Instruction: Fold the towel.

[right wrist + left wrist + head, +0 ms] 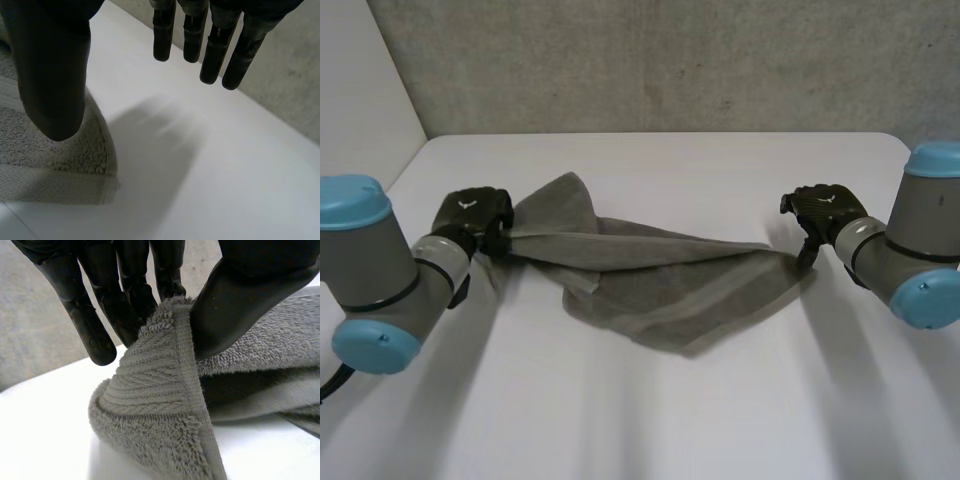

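Grey terry towel (670,290) lies rumpled on the white table (720,165), its long axis running side to side, one end toward each arm. The black left hand (475,215) pinches the left corner between thumb and fingers, seemingly raised slightly. The black right hand (820,210) hovers over the right end, fingers straight, thumb apart, holding nothing. It should lower onto that corner, pinch the hem squarely, then lift level with the left.

A white table (650,420) with rounded far corners and a plain matte top. One thing lies on it — a grey terry towel (670,300), bunched and partly doubled over across the middle. The towel's right end rests flat on the surface, while the left corner is raised off it
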`<action>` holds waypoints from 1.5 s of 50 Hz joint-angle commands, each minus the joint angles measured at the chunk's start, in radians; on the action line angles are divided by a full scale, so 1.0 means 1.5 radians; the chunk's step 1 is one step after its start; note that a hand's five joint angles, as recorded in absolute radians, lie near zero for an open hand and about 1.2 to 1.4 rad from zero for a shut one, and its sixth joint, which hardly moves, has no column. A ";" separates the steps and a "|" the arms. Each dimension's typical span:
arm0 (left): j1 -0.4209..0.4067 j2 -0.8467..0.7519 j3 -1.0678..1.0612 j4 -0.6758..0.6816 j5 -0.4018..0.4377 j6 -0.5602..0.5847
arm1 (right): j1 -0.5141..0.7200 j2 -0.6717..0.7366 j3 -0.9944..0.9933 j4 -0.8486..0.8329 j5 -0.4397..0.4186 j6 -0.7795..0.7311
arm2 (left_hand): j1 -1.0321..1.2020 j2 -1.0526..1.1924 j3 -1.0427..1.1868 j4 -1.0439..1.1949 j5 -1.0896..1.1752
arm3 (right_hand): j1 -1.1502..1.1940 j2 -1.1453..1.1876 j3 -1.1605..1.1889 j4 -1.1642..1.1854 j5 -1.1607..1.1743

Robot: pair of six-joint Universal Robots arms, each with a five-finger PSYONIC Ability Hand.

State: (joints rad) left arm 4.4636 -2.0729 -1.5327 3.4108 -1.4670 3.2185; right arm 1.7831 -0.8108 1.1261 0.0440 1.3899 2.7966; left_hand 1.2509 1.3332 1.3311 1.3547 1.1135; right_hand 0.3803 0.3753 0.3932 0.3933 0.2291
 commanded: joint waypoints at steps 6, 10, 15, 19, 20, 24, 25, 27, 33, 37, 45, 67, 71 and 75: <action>0.031 0.066 -0.040 0.044 -0.001 -0.047 | -0.029 0.085 -0.088 0.061 -0.064 0.140 | 0.097 0.042 0.043 0.028 0.072 | 0.050 0.053 0.041 0.041 0.034; 0.036 0.079 -0.050 0.061 -0.002 -0.058 | -0.027 0.099 -0.099 0.065 -0.074 0.156 | 0.097 0.042 0.043 0.028 0.072 | 0.067 0.071 0.059 0.059 0.052; 0.038 0.085 -0.055 0.064 -0.002 -0.060 | -0.019 0.102 -0.095 0.066 -0.078 0.167 | 0.097 0.042 0.043 0.028 0.072 | 0.126 0.129 0.117 0.117 0.111; 0.043 0.085 -0.054 0.065 -0.001 -0.060 | -0.010 0.097 -0.089 0.069 -0.078 0.173 | 0.097 0.042 0.043 0.028 0.072 | 0.568 0.572 0.560 0.560 0.553; 0.043 0.085 -0.054 0.065 -0.001 -0.060 | -0.010 0.097 -0.089 0.069 -0.078 0.173 | 0.097 0.042 0.043 0.028 0.072 | 0.570 0.574 0.562 0.562 0.555; 0.053 0.085 -0.040 0.064 0.001 -0.057 | -0.008 0.064 -0.089 0.097 -0.080 0.177 | 0.097 0.042 0.043 0.028 0.072 | 0.677 0.681 0.669 0.669 0.662; 0.053 0.085 -0.040 0.064 0.001 -0.057 | -0.008 0.042 -0.095 0.110 -0.084 0.172 | 0.097 0.042 0.043 0.028 0.072 | 0.677 0.681 0.669 0.669 0.662; 0.057 0.078 -0.003 0.064 0.011 -0.052 | -0.007 0.019 -0.104 0.112 -0.087 0.167 | 0.097 0.042 0.043 0.028 0.072 | 0.677 0.681 0.669 0.669 0.662; 0.056 0.023 0.142 0.040 0.029 -0.043 | 0.022 -0.006 -0.300 0.079 -0.075 0.077 | 0.097 0.042 0.043 0.028 0.072 | 0.677 0.681 0.669 0.669 0.662; 0.053 -0.067 0.399 -0.014 0.079 0.011 | 0.059 0.043 -0.486 0.045 -0.058 0.007 | 0.097 0.042 0.043 0.028 0.072 | 0.677 0.681 0.669 0.669 0.662; 0.046 -0.131 0.741 0.005 0.099 0.036 | 0.122 0.117 -0.797 -0.117 0.035 -0.070 | 0.097 0.042 0.043 0.028 0.072 | 0.677 0.681 0.669 0.669 0.662; 0.135 0.000 0.125 0.097 0.299 -0.070 | 0.079 0.045 -0.358 0.275 0.004 -0.124 | 0.097 0.042 0.043 0.028 0.072 | 0.677 0.681 0.669 0.669 0.662; 0.139 0.001 -0.018 0.106 0.332 -0.026 | 0.047 -0.005 -0.159 0.227 -0.061 -0.154 | 0.097 0.042 0.043 0.028 0.072 | 0.677 0.681 0.669 0.669 0.662; 0.147 0.007 -0.085 0.101 0.336 0.035 | 0.038 -0.038 -0.051 0.185 -0.079 -0.185 | 0.097 0.042 0.043 0.028 0.072 | 0.677 0.681 0.669 0.669 0.662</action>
State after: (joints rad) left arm 4.6721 -2.0681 -1.4812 3.5629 -0.9878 3.1555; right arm 1.8727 -0.7885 0.7710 0.4267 1.3390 2.5814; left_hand 1.2569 1.3471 1.3462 1.3628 1.1280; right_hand 1.3198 1.3138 1.3449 1.3388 1.1550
